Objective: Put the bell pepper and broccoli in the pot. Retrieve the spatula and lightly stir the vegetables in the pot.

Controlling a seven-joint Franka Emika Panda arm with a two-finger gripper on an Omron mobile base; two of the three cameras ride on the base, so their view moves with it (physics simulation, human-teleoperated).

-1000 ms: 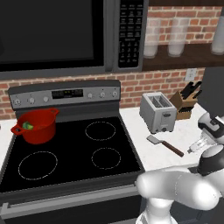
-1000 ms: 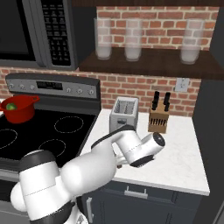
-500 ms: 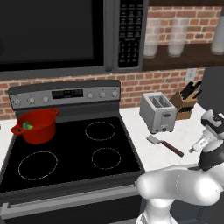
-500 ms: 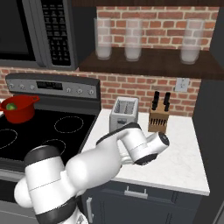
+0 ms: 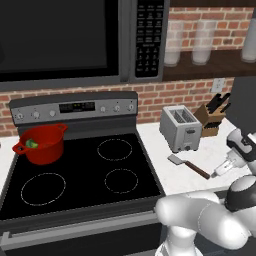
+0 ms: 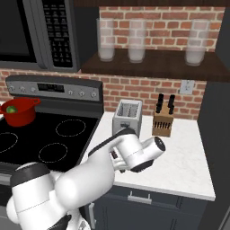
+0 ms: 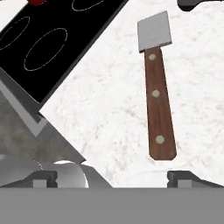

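Observation:
The red pot (image 5: 41, 146) stands on the stove's back-left burner, also in the right base view (image 6: 19, 113). Something green (image 5: 32, 144) lies inside it; whether it is the bell pepper or the broccoli I cannot tell. The spatula (image 5: 188, 167), with a grey blade and a brown wooden handle, lies flat on the white counter in front of the toaster. In the hand view the spatula (image 7: 158, 105) lies ahead, right of centre, handle end nearest. My gripper (image 7: 111, 176) hovers open just above the counter beside that handle end (image 5: 223, 168), holding nothing.
A silver toaster (image 5: 181, 128) and a wooden knife block (image 5: 212, 118) stand at the back of the counter, behind the spatula. The black stovetop (image 5: 85, 175) lies to the left. A microwave (image 5: 75, 40) hangs over the stove. Glasses (image 6: 107, 42) sit on the shelf.
The hand has dropped lower toward the counter, nearer the spatula's handle end. The jaws have stayed open, and pot and spatula have not moved.

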